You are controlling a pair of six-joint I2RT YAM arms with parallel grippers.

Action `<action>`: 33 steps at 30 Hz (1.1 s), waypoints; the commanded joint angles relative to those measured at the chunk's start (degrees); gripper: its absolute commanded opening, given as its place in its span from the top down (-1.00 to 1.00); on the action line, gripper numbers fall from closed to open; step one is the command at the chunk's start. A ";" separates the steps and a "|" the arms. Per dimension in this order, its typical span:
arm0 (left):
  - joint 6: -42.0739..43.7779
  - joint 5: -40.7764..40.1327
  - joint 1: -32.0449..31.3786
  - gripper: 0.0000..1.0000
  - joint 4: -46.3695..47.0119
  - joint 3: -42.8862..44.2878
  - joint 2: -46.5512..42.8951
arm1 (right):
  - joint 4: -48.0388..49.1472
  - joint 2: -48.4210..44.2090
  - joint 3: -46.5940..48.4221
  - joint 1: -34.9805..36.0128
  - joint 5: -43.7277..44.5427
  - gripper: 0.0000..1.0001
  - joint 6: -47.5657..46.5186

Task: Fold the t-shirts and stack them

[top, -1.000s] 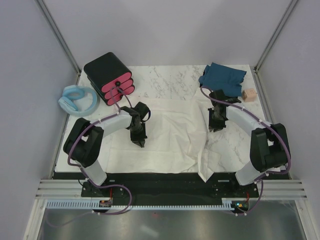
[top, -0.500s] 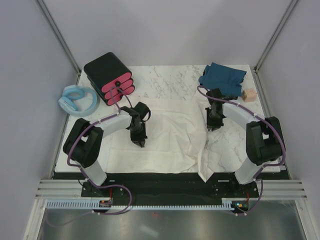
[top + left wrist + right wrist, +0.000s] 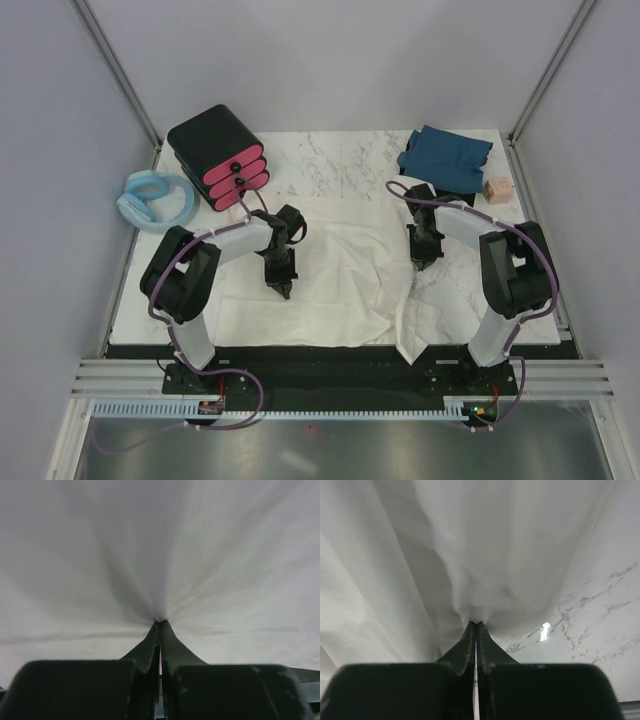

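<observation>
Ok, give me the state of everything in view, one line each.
white t-shirt, spread out unfolded, wrinkled, pinched at two spots.
teal t-shirt, rumpled heap at the far right corner, not held.
left end effector, shut on white t-shirt.
right end effector, shut on white t-shirt.
black box, pink drawers closed.

1. Left wrist view: cream shirt (image 3: 160,555) runs off every edge but the bottom.
2. Bottom of that view: housing of my left gripper (image 3: 160,624) is blurred and cut off.
3. Right wrist view: bunched cloth is what my right gripper (image 3: 476,624) pinches.
4. Top view, right side: tan block (image 3: 497,189), too small to identify.
</observation>
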 commanded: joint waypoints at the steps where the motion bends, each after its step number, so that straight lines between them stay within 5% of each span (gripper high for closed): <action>1: -1.23 -2.42 -0.27 0.96 3.82 -1.57 3.35 | 0.45 4.15 -0.82 0.10 5.53 1.00 0.38; 33: 4.48 -2.24 11.07 0.96 0.75 5.20 8.88 | -9.14 17.51 22.11 -9.22 12.48 1.00 -0.76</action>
